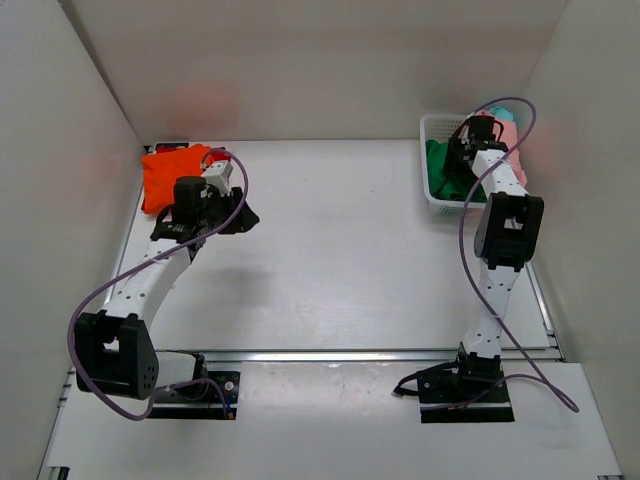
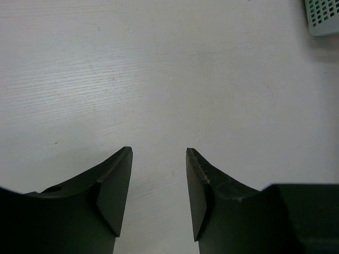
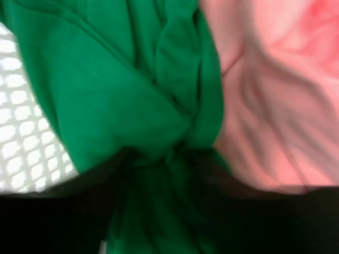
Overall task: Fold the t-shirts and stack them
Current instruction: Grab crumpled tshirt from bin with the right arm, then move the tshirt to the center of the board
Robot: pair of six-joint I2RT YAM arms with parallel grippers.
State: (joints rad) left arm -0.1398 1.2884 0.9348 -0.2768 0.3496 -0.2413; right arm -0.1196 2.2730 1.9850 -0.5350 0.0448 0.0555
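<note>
The bright orange t-shirt (image 1: pixel 170 176) lies folded at the table's back left. The dark green t-shirt (image 1: pixel 440 166) and the salmon pink t-shirt (image 1: pixel 508 138) lie crumpled in the white lattice basket (image 1: pixel 447 207) at the back right. I cannot make out a separate red t-shirt. My right gripper (image 1: pixel 463 150) is down in the basket. In the right wrist view, green cloth (image 3: pixel 116 90) bunches into its jaws (image 3: pixel 175 159), with the pink shirt (image 3: pixel 275 106) beside it. My left gripper (image 1: pixel 237 218) is open and empty over bare table (image 2: pixel 159 151), just right of the orange shirt.
The basket's corner shows at the top right of the left wrist view (image 2: pixel 323 16). Its lattice wall is at the left of the right wrist view (image 3: pixel 26 153). White walls close the table in at the back and both sides.
</note>
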